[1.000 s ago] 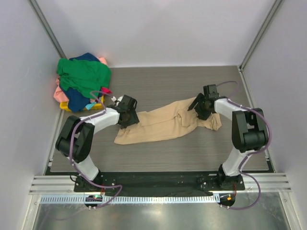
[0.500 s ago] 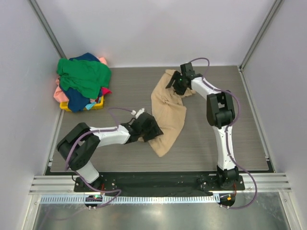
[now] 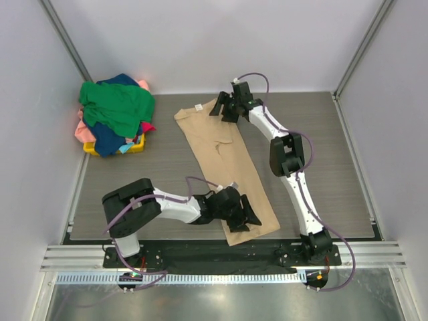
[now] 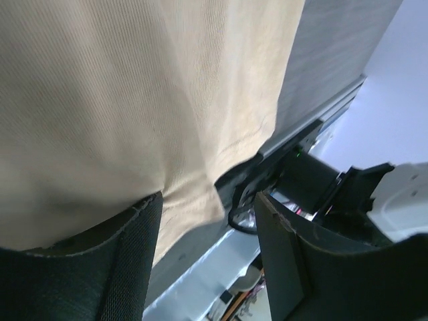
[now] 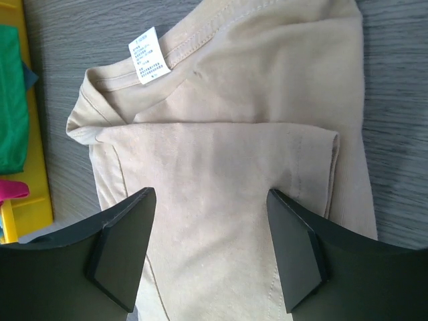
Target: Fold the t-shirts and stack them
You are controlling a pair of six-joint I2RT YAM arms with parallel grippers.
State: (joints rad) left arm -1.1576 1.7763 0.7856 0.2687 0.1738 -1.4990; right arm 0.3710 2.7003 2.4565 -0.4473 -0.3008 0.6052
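- The left gripper (image 4: 207,200) stands wide and holds nothing; the hem of the tan t-shirt (image 4: 134,100) lies under it.
- The right gripper (image 5: 208,194) stands wide above the collar end, with the white label (image 5: 148,55) ahead of it.

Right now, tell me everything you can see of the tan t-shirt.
The tan t-shirt is soft, ribbed knit, laid as a long narrow strip on the grey table, a sleeve folded over its body. Its collar, with a white label, lies at the far end, the hem near the arms' bases. The right pincer stands open over the collar end, the left pincer open at the hem.
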